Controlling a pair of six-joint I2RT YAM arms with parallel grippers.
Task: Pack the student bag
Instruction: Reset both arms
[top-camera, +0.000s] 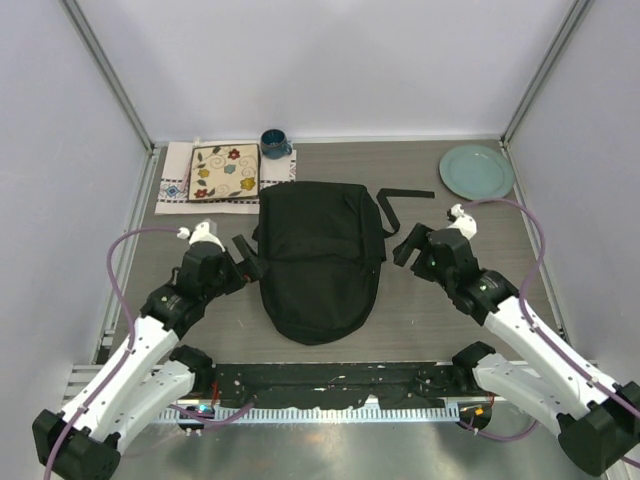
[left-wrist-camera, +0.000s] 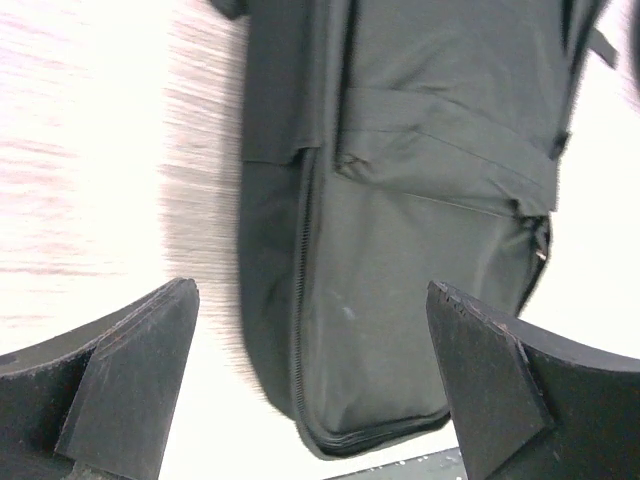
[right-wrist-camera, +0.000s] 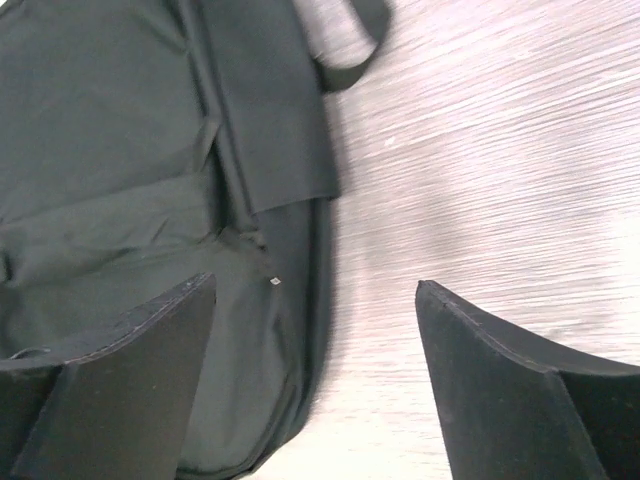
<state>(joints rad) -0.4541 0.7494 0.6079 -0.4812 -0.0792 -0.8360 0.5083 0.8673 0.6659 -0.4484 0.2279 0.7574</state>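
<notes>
- Top external view shows the black bag (top-camera: 320, 262) lying flat mid-worktop (top-camera: 420, 320), its rounded end toward the arms and a loose strap (top-camera: 398, 200) trailing off its far right corner.
- Left pincer (top-camera: 243, 256) sits just beside the bag's left edge, the right pincer (top-camera: 408, 246) just beside its right edge; flanking it this way probably suits handling the bag from both sides.
- Both pincers are released, holding nothing; each wrist view shows spread fingers (left-wrist-camera: 130, 375) with bag cloth and bare wood between them.
- Left wrist view shows a zip line running down the bag's side; whether it is shut all round cannot be told.
- Patterned book (top-camera: 224, 171) on a cloth (top-camera: 172, 190), a blue mug (top-camera: 274, 143) and a green plate (top-camera: 477, 171) lie along the far edge, only the plate well apart from the bag.
- Bare wood lies open on both sides; cage walls hem the edges.
</notes>
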